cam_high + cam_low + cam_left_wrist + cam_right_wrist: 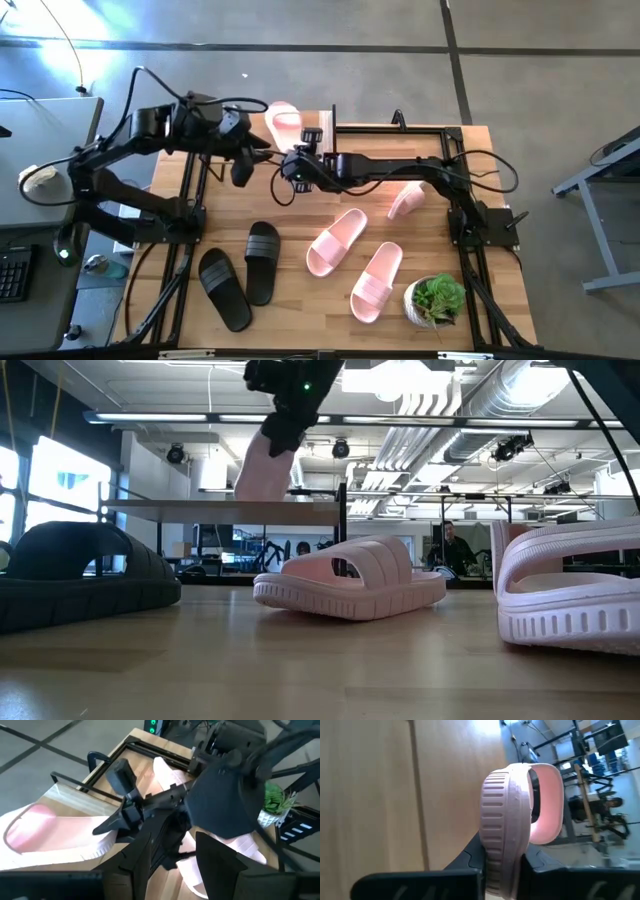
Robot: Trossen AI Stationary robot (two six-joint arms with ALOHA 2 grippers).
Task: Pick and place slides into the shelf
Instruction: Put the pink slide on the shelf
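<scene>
Black slides [240, 274] beside potted plant [437, 300]

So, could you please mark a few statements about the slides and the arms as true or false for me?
1. Two black slides lie on the table. True.
2. The right pincer is empty. False: it is shut on a pale pink slide.
3. A potted plant stands on the table. True.
4. Both black slides are already on the shelf. False: both lie on the tabletop, side by side.
</scene>
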